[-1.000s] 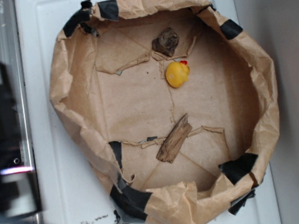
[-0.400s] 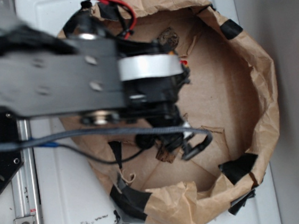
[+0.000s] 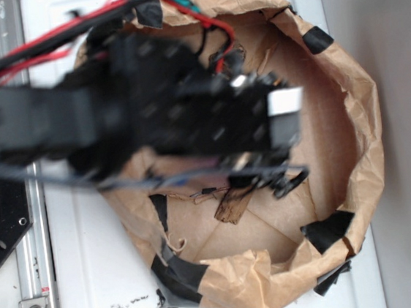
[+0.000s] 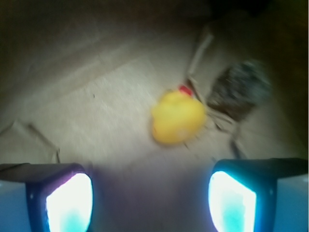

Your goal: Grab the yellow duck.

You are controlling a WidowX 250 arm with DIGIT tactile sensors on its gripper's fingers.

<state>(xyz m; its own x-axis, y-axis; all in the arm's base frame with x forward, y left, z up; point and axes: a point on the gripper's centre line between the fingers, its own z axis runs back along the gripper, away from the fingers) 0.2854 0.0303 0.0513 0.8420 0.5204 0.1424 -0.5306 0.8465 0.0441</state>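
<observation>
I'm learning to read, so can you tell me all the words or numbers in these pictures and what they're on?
There are none to read.
The yellow duck, the dark wood chunk and the brown paper lining bear no writing.
The white patch on the robot arm is blurred and shows no letters.
The gripper has glowing fingertips with no marks.

white tabletop (image 3: 94,283), grey wall (image 3: 410,140)
</observation>
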